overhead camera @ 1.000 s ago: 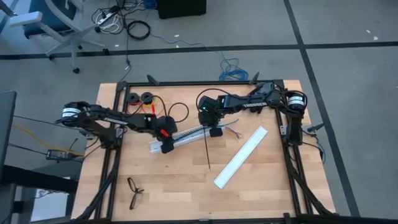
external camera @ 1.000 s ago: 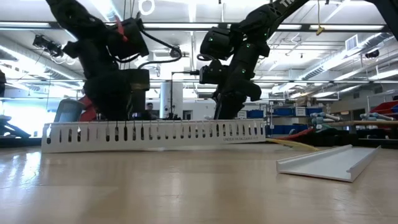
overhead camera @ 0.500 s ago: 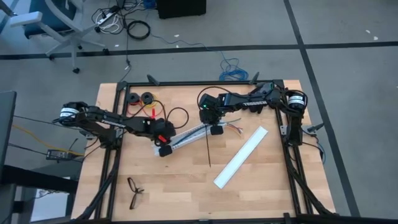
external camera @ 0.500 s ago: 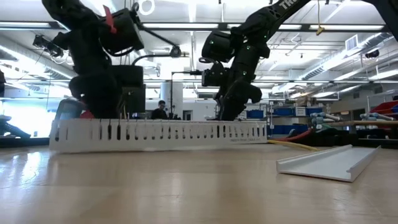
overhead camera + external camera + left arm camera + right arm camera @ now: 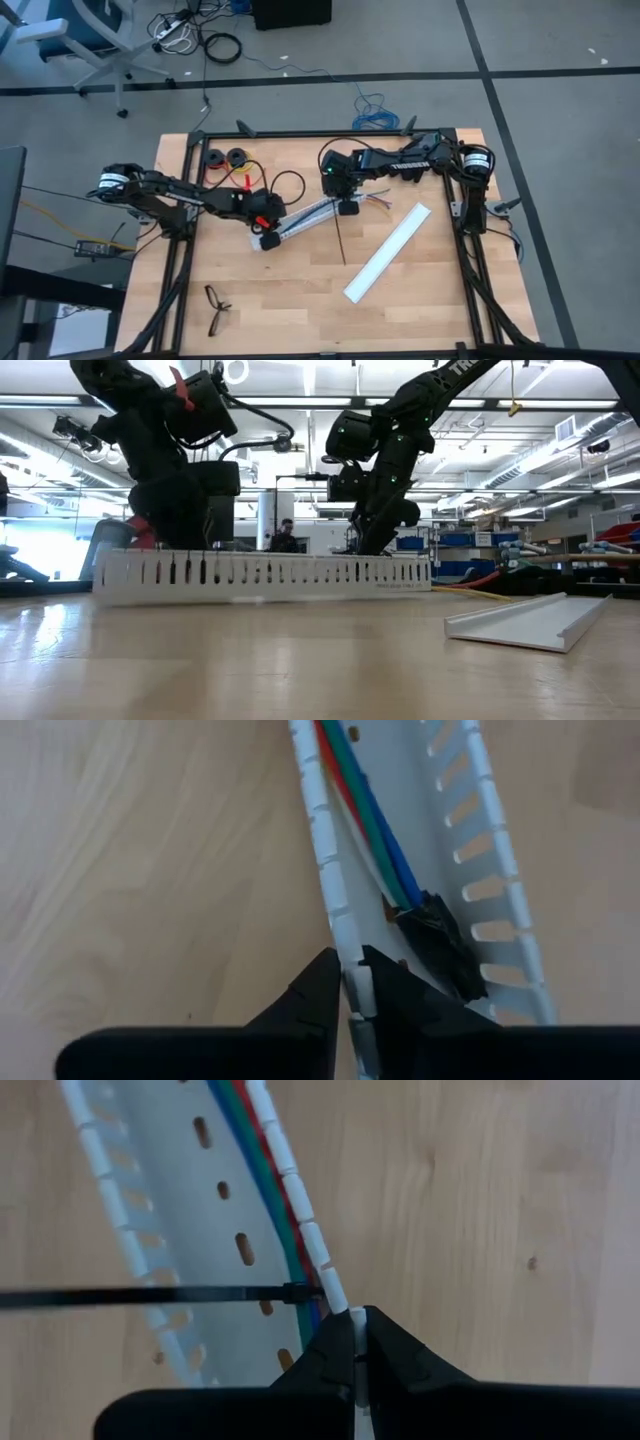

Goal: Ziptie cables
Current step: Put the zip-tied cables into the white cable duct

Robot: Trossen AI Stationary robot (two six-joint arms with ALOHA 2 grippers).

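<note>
The left gripper (image 5: 268,240) pinches one wall of the slotted rail (image 5: 305,216) at its left end — the cables (image 5: 372,840) lie inside. The right gripper (image 5: 346,209) pinches the same rail's right end, beside the ziptie (image 5: 341,240).

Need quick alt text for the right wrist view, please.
The right gripper is shut on the side wall of the white slotted rail. Blue, green and red cables run along inside it, and the black ziptie crosses the rail to the cables.
</note>
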